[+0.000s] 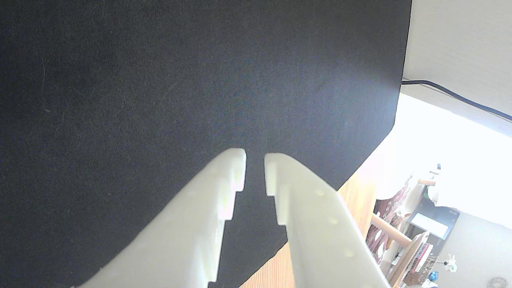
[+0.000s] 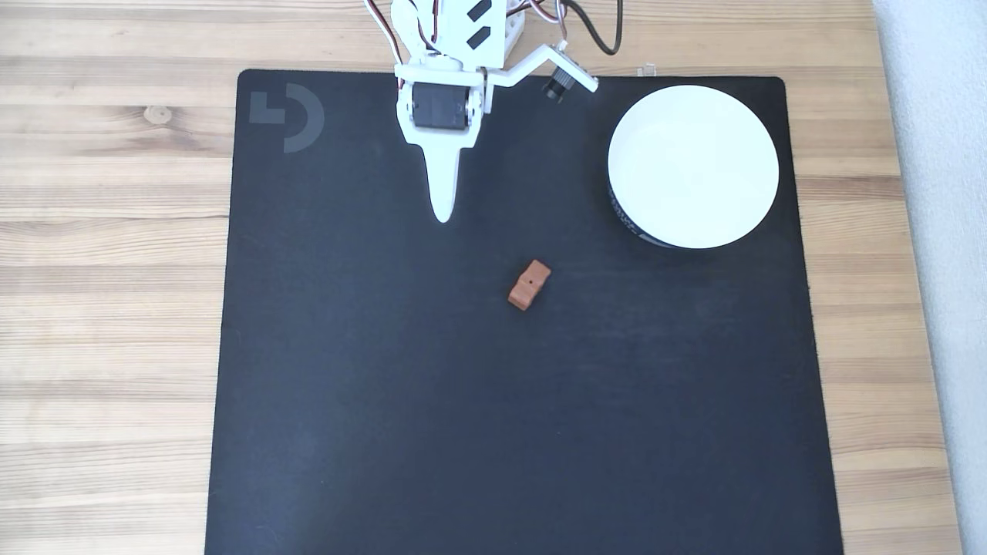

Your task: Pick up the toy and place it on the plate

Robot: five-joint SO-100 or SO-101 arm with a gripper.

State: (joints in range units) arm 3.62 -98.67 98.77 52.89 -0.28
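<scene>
Where the wrist view looks down past it, the white gripper [image 1: 255,157] has its two fingers nearly together, a narrow slit between the tips, nothing held in it. Stepped notches line the inner faces of both fingers [image 1: 224,180]. Only dark fabric lies under the tips.

Fixed view: gripper [image 2: 442,216] points down the picture from the arm [image 2: 455,46] at the top edge, tapering to a single rounded tip over the black mat [image 2: 347,385]. Apart from the toy, apart from the plate.

Toy [image 2: 530,284]: small reddish-brown block, lying on the mat near its middle, set on a diagonal, tiny dark dot on its upper face. It sits below and to the right of the gripper tip in this view, with bare mat between them.

Plate [image 2: 692,166]: round, white, on the mat's upper right corner area, dark outer side with white markings showing along its lower left. Well apart from the toy.

Mat carries a grey logo [image 2: 287,116] in its upper left corner and rests on a wooden table [image 2: 108,270]. A black cable [image 1: 456,94] runs along the pale surface at the wrist view's right.
</scene>
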